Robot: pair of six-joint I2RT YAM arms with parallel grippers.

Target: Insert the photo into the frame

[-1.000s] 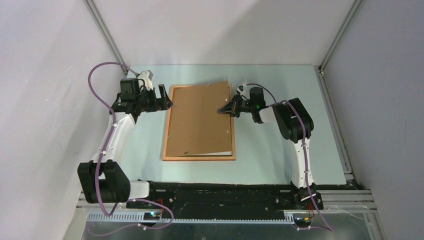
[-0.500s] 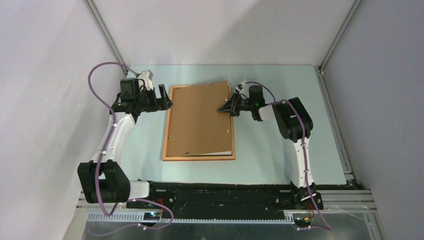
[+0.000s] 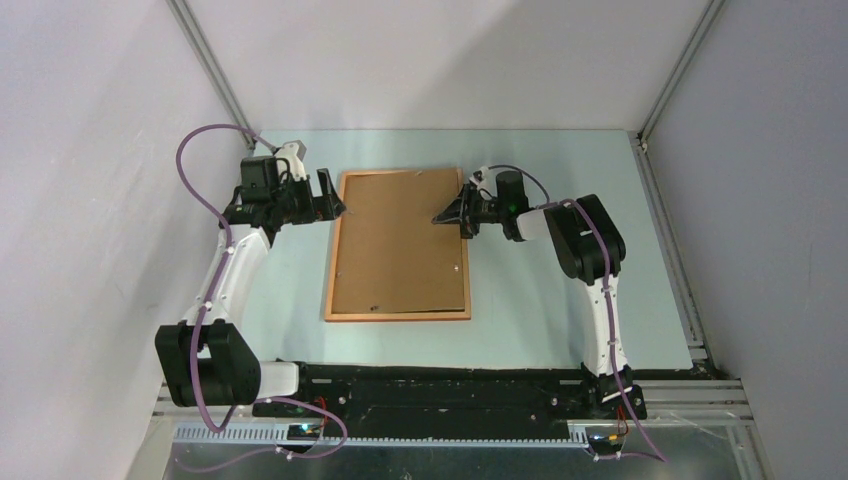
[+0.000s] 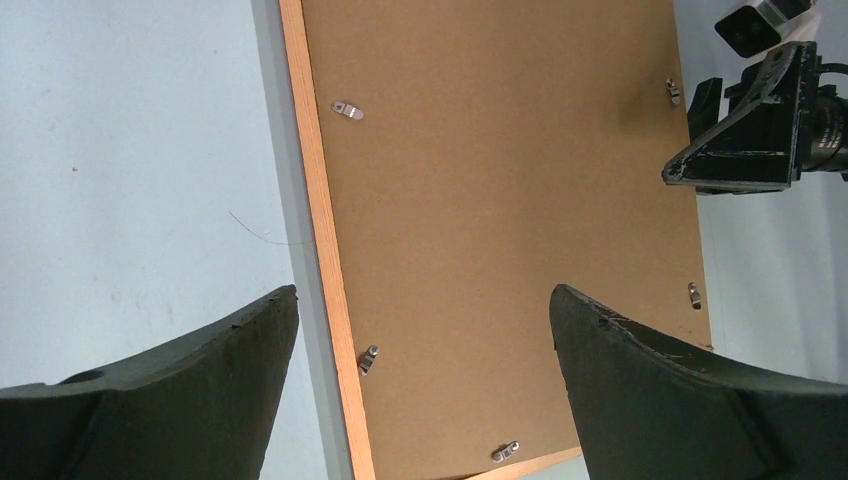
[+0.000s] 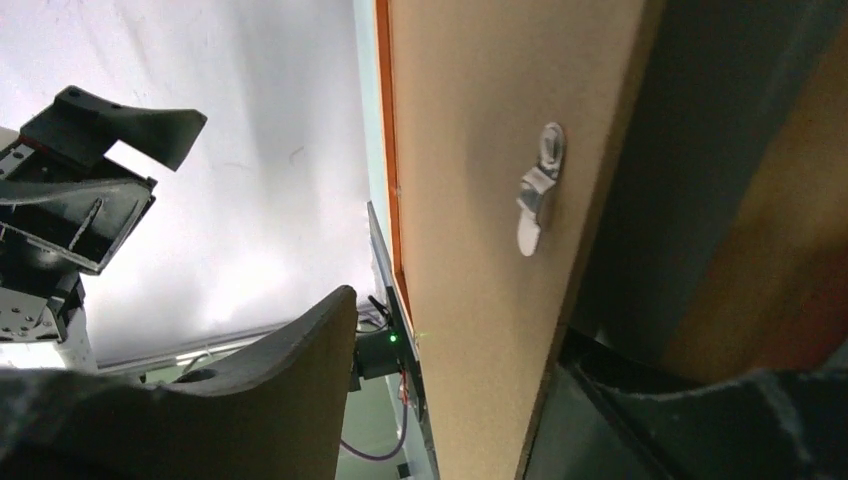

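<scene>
The frame (image 3: 334, 250) lies face down mid-table, its orange-brown rail (image 4: 320, 220) showing around the plain brown backing board (image 3: 400, 245), whose right side is still raised out of it. The photo is hidden. My left gripper (image 3: 330, 195) hovers open above the frame's far left corner, and its fingers (image 4: 422, 295) hold nothing. My right gripper (image 3: 447, 215) is at the board's right edge. Its jaws (image 5: 460, 330) are apart on either side of that edge (image 5: 470, 150), and one finger (image 5: 300, 370) stands clear of the board.
Small metal clips (image 4: 345, 109) sit along the board's edges, one close to the right fingers (image 5: 538, 190). Grey walls close in the pale table (image 3: 560, 300) at the left, back and right. The black arm-base rail (image 3: 440, 385) runs along the near edge.
The right gripper has opened and let go of the backing board. The board's raised far right corner has come down some but is still above the frame. The left arm has stayed still.
</scene>
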